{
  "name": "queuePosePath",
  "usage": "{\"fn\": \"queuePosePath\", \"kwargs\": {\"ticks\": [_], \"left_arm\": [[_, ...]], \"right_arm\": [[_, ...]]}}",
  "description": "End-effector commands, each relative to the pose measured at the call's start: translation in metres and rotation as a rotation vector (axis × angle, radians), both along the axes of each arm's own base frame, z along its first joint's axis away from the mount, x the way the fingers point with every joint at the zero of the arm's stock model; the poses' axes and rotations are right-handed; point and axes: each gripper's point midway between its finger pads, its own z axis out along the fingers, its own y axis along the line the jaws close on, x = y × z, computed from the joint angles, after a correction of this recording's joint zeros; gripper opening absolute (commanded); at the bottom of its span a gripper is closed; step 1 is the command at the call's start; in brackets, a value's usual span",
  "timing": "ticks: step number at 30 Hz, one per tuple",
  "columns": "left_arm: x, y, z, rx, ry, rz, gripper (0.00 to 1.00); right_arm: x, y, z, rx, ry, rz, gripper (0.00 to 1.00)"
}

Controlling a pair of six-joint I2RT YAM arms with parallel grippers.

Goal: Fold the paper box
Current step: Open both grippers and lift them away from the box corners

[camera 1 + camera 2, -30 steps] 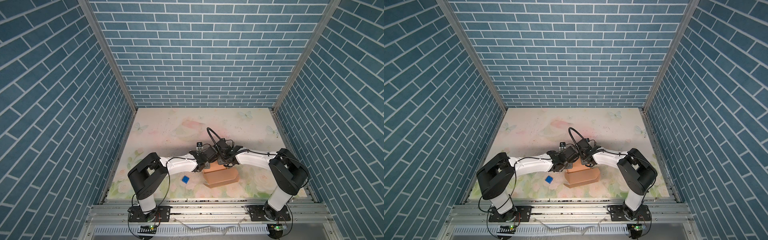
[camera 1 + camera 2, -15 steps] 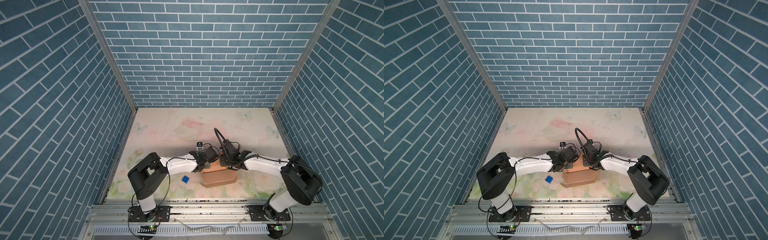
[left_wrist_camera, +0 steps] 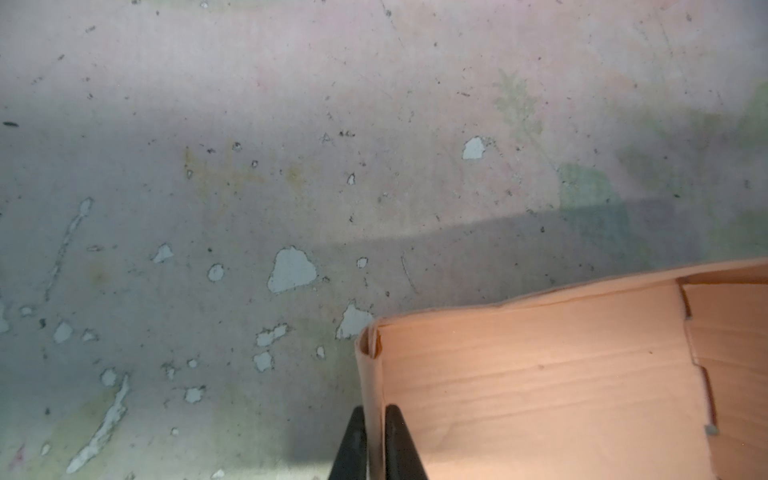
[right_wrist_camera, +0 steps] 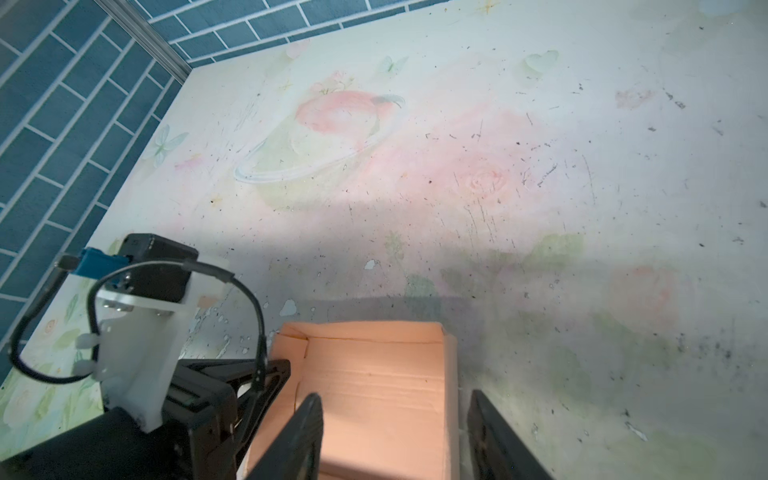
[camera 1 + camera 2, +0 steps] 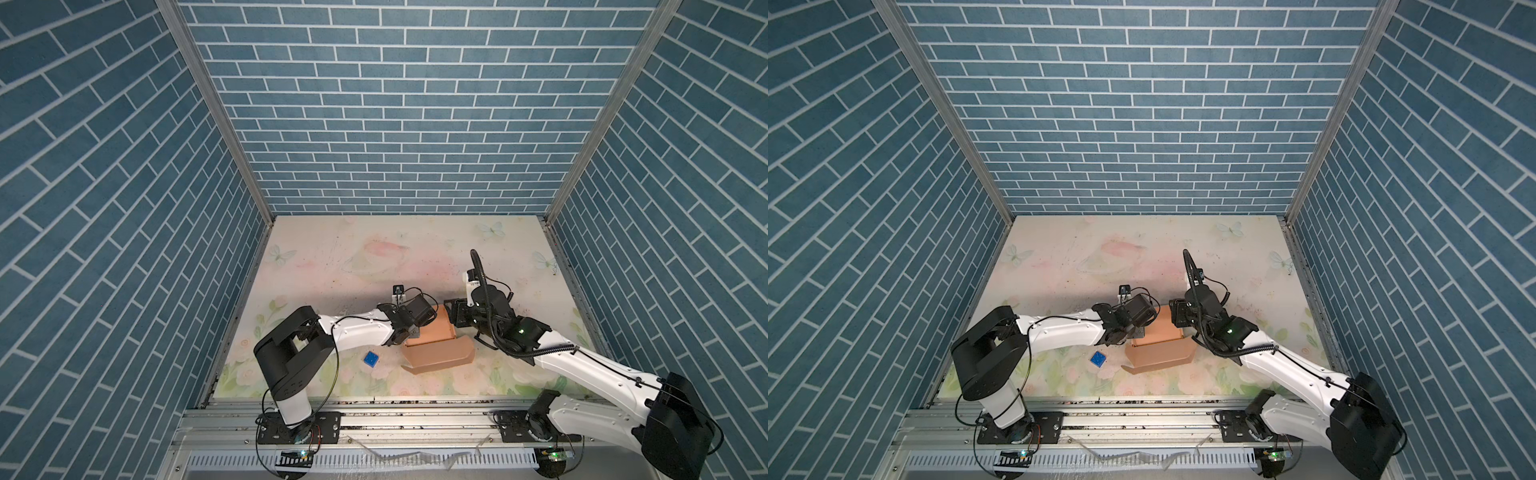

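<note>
Ideally, the paper box (image 5: 436, 349) is steadied by the left gripper (image 3: 375, 409), clamped on its wall, while the spread right gripper (image 4: 395, 397) is aligned.

There is one paper box (image 5: 438, 353), one small blue cube (image 5: 370, 359), and two robot arms: left arm (image 5: 357, 332), right arm (image 5: 582, 365).

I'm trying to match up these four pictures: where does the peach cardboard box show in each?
Top view: paper box low centre, right of the blue cube.
Top view: same spot, again right of the cube.
Left wrist view: close up, one wall between the fingers of the left claw.
Right wrist view: nearest thing, the open right claw hovering above it.
Shared landmark: the left claw at the box's wall.
</note>
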Motion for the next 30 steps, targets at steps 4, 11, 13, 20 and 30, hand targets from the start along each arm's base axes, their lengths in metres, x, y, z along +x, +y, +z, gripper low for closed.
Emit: {"fn": "queuePosePath", "kwargs": {"ticks": [4,11,13,20,30], "left_arm": [[-0.007,0.014,0.002,0.051,0.017,-0.006,0.39],[-0.010,0.021,0.012,0.045,-0.012,-0.007,0.54],[-0.010,0.022,0.017,0.043,-0.028,-0.021,0.57],[-0.004,0.013,0.038,0.087,-0.075,-0.165,0.60],[0.005,-0.001,0.076,0.137,-0.141,-0.326,0.62]], "right_arm": [[-0.017,-0.019,-0.018,-0.110,0.125,-0.019,0.57],[-0.031,-0.032,-0.023,-0.154,0.194,-0.030,0.56],[-0.034,-0.034,-0.024,-0.160,0.209,-0.032,0.56],[-0.038,-0.036,-0.023,-0.153,0.225,-0.031,0.56],[-0.048,-0.037,-0.015,-0.171,0.267,-0.003,0.57]]}}
